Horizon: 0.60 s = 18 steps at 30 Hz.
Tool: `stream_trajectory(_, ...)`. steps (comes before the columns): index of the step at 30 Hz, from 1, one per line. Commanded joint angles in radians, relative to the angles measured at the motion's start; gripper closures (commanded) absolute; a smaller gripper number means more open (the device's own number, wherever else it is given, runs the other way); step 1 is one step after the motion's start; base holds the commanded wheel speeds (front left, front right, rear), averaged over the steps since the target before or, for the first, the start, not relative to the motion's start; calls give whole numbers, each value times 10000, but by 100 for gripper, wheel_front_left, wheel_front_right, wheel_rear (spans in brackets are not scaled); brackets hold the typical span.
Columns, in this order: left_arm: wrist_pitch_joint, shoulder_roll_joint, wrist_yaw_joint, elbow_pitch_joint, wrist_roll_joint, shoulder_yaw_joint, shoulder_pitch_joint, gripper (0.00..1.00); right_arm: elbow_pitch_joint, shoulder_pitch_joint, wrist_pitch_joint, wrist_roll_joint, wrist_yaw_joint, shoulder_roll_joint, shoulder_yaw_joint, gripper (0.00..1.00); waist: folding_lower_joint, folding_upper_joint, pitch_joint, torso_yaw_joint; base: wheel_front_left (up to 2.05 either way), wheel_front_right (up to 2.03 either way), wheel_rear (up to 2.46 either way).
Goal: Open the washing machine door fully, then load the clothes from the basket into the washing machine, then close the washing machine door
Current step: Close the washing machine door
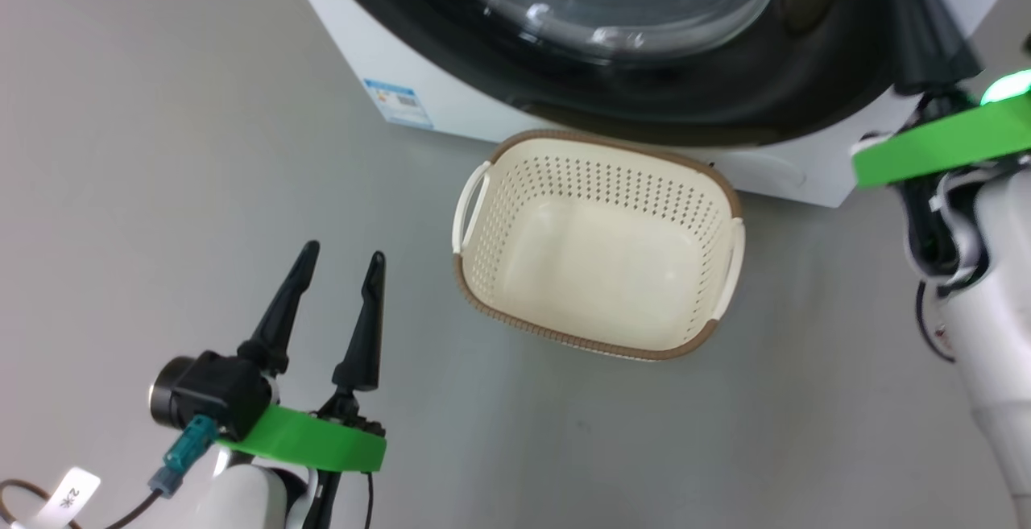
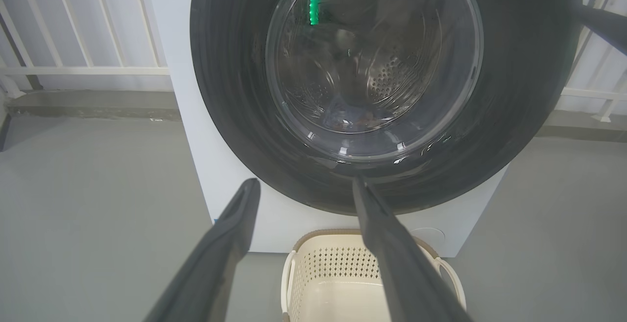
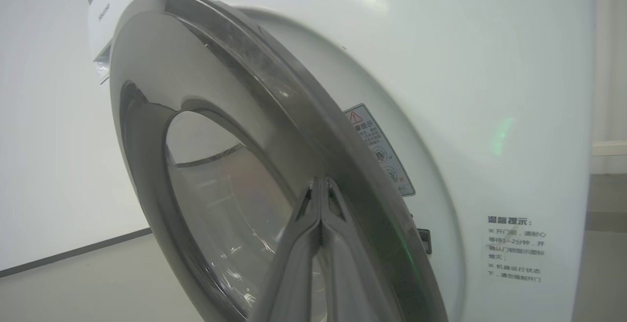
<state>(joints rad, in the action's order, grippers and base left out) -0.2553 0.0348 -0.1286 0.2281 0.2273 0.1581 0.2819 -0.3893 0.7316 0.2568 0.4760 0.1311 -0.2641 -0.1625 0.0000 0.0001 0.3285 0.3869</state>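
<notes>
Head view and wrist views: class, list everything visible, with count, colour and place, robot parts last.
big white front-loading washing machine: one, white, top of head view.
round glass door with glossy black rim: one, black, machine's front.
perforated plastic basket: one, cream with brown rim, floor before machine.
small label sticker: one, blue, machine's lower corner.
floor: one, grey, underneath.
barred railing: one, white, behind machine.
left tool: one, dark, open, beside basket.
right tool: one, dark, shut, at door rim.
</notes>
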Motion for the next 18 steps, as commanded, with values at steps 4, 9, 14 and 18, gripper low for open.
stream_trajectory(4, -65, 158, -21, -432, 329, -152, 346, 0, -96, 610, 49, -199, -4, 18, 449, 100, 0, -1, 523, 396, 0, 0, 0)
stream_trajectory(9, -65, 157, -21, -462, 513, 19, 494, 0, -279, 1072, 49, -290, -4, 131, 869, 100, 0, -1, 751, 545, 0, 0, 0)
stream_trajectory(14, -65, 156, -21, -448, 561, 177, 661, 0, -467, 1540, 49, -303, -4, 177, 1213, 100, 0, -1, 989, 692, 0, 0, 0)
stream_trajectory(18, -65, 156, -21, -423, 549, 179, 752, 0, -489, 1677, 49, -395, -4, 272, 1221, 100, 0, -1, 1088, 703, 0, 0, 0)
